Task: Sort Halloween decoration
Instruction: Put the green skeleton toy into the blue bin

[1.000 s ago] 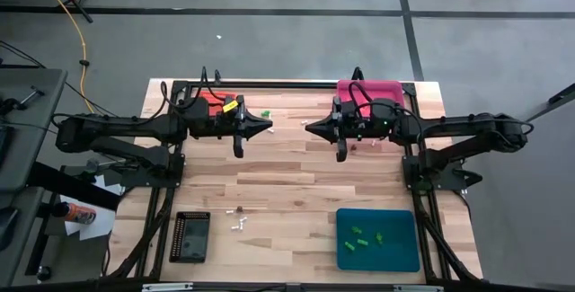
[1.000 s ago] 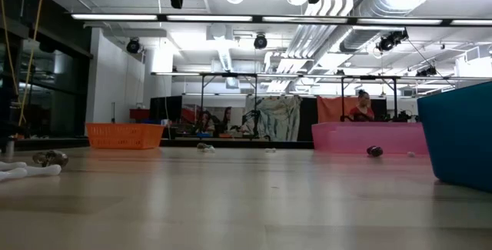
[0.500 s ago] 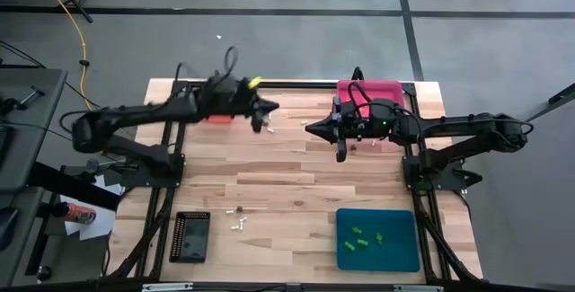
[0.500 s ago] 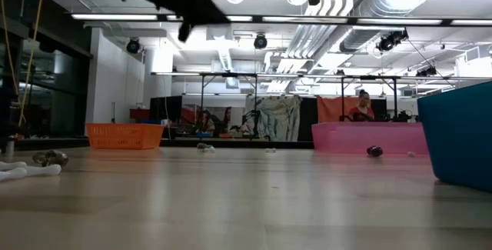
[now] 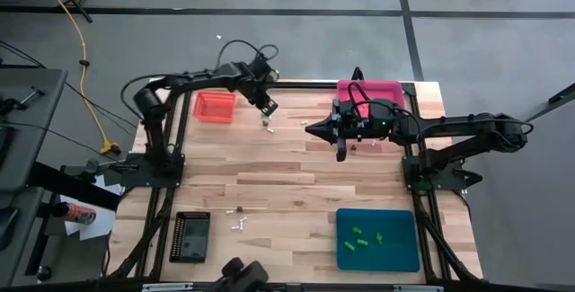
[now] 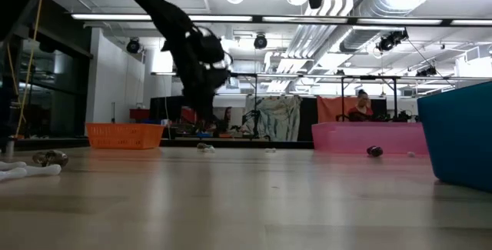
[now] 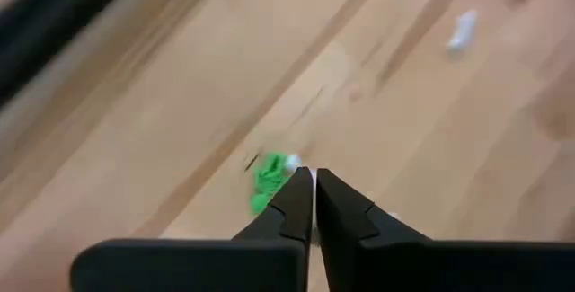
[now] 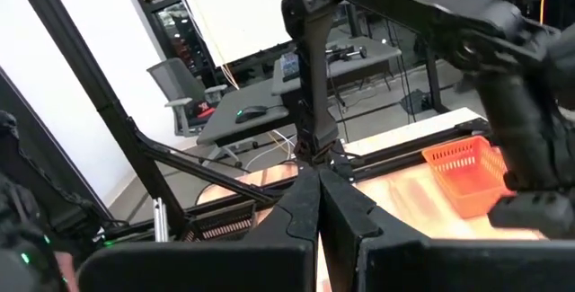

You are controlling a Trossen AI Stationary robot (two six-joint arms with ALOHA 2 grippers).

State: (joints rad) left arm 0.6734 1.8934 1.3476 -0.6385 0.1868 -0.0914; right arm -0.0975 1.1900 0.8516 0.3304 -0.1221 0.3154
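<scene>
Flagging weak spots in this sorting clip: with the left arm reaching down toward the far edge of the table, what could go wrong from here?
1. The left gripper hangs over a green trinket with its jaws shut; unless they open first, it may just knock the piece away.
2. A small white piece lies right beside the green one, so a grab might catch both.
3. The right gripper, also shut, waits close by near the pink tray; the arms could crowd each other.

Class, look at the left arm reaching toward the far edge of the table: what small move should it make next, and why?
Probably open the left tool: it is shut, poised above the green trinket on the table, so the fingers must part before descending around it.
</scene>
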